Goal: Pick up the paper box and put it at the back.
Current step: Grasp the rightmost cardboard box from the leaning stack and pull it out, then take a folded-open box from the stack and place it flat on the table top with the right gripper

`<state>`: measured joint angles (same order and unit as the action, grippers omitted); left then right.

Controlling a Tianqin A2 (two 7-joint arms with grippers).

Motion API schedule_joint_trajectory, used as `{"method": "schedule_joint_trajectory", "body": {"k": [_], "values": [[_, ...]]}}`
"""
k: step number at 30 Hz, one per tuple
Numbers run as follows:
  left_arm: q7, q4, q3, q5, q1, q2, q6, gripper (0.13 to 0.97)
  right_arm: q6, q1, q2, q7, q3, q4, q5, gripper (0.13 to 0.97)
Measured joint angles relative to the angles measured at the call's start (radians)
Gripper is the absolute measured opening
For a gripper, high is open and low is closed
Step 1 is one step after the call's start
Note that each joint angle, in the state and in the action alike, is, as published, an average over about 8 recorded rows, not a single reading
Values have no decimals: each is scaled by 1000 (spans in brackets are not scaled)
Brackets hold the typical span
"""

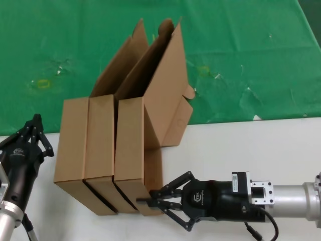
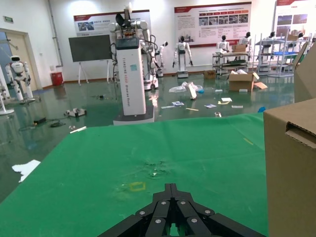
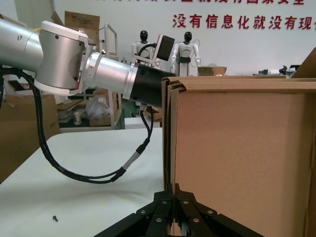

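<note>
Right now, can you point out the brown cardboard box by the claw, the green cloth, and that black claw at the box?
brown cardboard box (image 1: 129, 140), head view, upper side panel.
green cloth (image 1: 251, 55), head view, bare stretch.
right gripper (image 1: 154, 197), head view, between its fingertips.

1. The brown side wall of the paper box (image 3: 242, 163) is seen close up, standing on the white tabletop (image 3: 84, 173).
2. The edges of further cardboard walls are seen stacked just beside it.
3. The right gripper (image 3: 174, 195) is seen at the box's lower corner, its black fingers drawn together there.
4. The left arm (image 3: 84, 64) is seen beyond, with a black cable (image 3: 98, 175) hung beneath it.
</note>
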<state>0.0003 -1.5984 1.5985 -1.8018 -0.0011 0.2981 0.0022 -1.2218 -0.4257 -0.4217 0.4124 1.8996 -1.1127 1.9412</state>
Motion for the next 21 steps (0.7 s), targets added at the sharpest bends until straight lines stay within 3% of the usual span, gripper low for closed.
{"method": "schedule_joint_trajectory", "body": {"k": [9,16,21], "values": [[0,0,0,0,0,0,0,144,-13,45,-65,-36,-40,-102,39,150],[0,0,0,0,0,0,0,144,-43,68,-233,-127,-152,-248,115,149],[0,0,0,0,0,0,0,144,3,-20,-348,-190,-179,-262,49,149]]}}
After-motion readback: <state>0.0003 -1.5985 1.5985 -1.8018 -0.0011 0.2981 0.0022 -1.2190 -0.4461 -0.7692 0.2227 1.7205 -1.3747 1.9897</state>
